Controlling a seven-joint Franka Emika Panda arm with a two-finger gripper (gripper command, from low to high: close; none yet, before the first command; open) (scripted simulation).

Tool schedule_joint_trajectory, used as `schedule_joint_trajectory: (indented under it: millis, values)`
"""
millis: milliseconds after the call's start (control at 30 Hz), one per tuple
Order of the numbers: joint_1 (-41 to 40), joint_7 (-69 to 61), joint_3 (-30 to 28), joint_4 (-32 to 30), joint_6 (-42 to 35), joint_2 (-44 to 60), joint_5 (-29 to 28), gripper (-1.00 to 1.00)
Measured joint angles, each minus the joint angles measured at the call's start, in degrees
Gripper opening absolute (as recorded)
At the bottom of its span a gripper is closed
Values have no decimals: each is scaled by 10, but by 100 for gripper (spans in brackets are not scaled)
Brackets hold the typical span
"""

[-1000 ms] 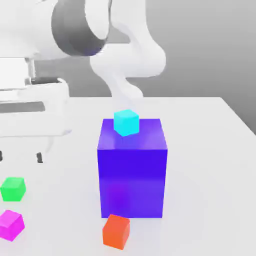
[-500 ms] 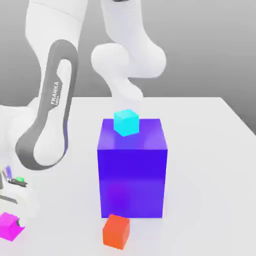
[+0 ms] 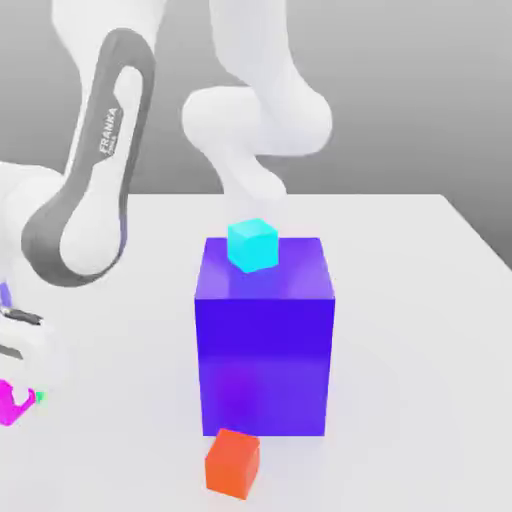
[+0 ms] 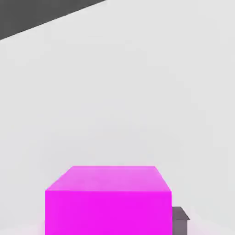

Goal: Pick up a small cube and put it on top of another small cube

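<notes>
The big glossy blue-violet block standing mid-bench is the landmark here. A small cyan cube sits on its top face, near the far edge, and a small orange-red cube rests on the white bench just in front of the block's near face.

Well off toward the exterior view's left of the block, the white arm has swung down low since a second ago, when it hung higher and left both a green and a magenta cube in plain sight there. Now the hand covers that corner: only a sliver of the small magenta cube shows beneath it, with a speck of the green cube at its edge.

The claw has gone from wide apart to clamped together within that second, and in the hand view the magenta cube sits squarely in its grasp, a dark fingertip pressed beside one face. I judge the grasp is made: the claw is gripping the magenta cube, which looks to be lifted off the bench.

What remains is the carry to another small cube. The orange-red cube is free on the bench; the cyan one is perched high.
</notes>
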Motion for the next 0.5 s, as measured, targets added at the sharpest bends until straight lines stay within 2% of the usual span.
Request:
schedule_joint_trajectory:
  millis: [100, 167, 400, 433, 500]
  values:
    - [-17, -11, -34, -48, -5, -58, -41, -100]
    - [-31, -27, -41, -67, 1, -71, -43, -100]
    - [-74, -123, 21, -64, 76, 23, 83, -100]
    - [-80, -131, 28, -63, 82, 31, 93, 100]
    - [-80, -131, 28, -63, 82, 31, 93, 100]
